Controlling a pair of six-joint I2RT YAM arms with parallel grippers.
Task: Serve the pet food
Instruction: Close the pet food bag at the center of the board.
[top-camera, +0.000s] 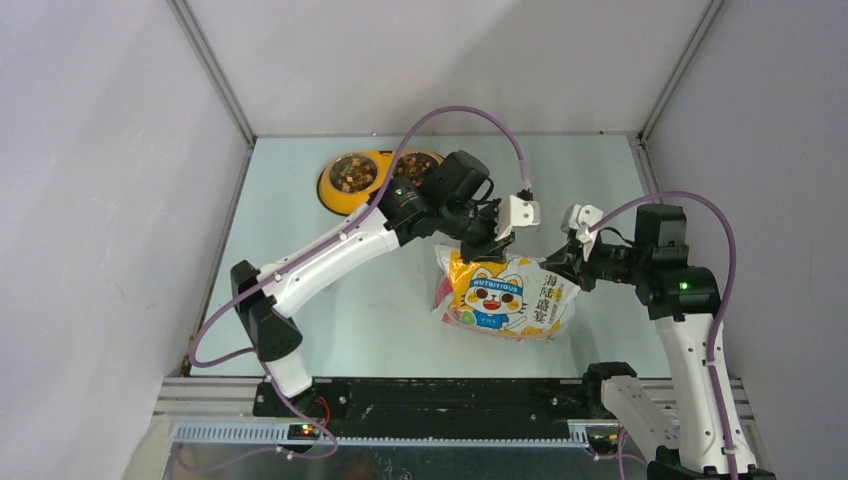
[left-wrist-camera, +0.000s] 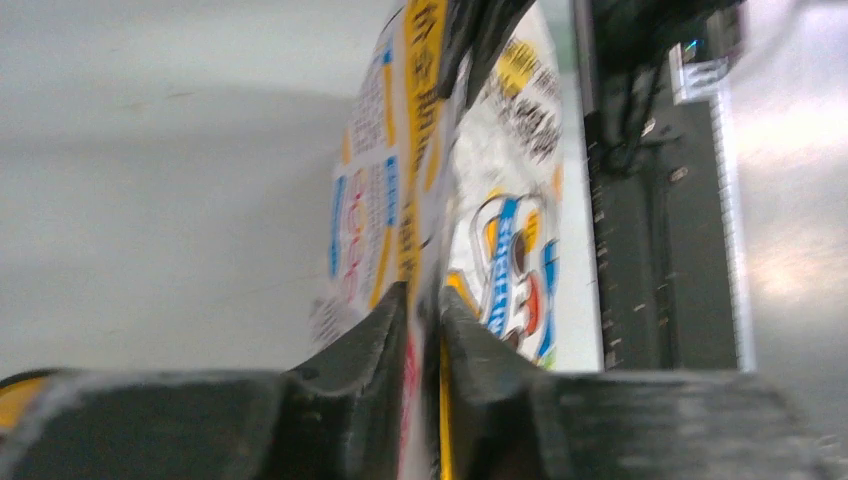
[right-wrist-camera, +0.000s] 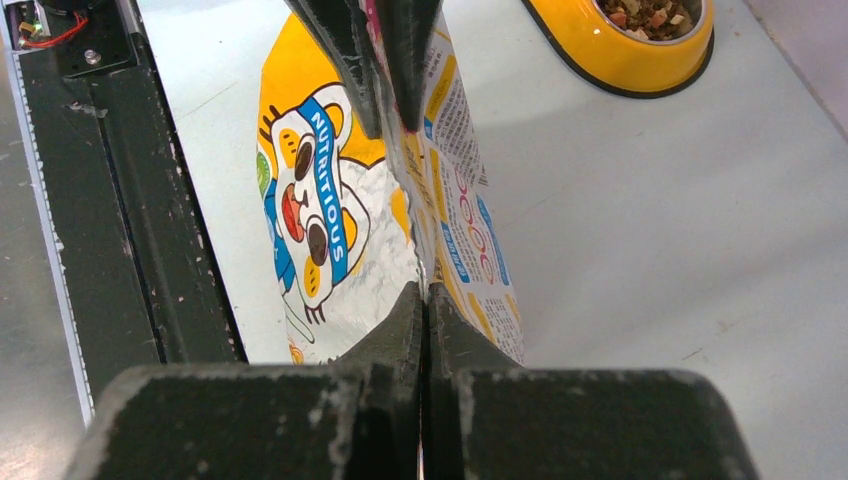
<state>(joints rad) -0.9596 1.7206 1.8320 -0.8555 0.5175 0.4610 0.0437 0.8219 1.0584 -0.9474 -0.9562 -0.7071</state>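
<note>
Pinching bag (top-camera: 505, 295) w/ R gripper, L gripper slightly open around its edge

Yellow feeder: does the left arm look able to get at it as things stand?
Probably, for reach: the yellow feeder lies just beyond its wrist. But the left pincer is slightly open around the edge of the pet food bag, so it would need to move clear first.

Work cell enclosed on three sides by plain white panels: back wall (top-camera: 440, 60), left wall (top-camera: 90, 200) and right wall (top-camera: 780, 120), joined at the rear corners by bare aluminium posts (top-camera: 212, 70). Tabletop (top-camera: 330, 320) is a pale grey-green matte sheet, evenly lit, with soft shadows and minor scuffs. Its near edge carries a black mounting plate (top-camera: 450, 395), fronted by a slotted metal rail (top-camera: 400, 432).
</note>
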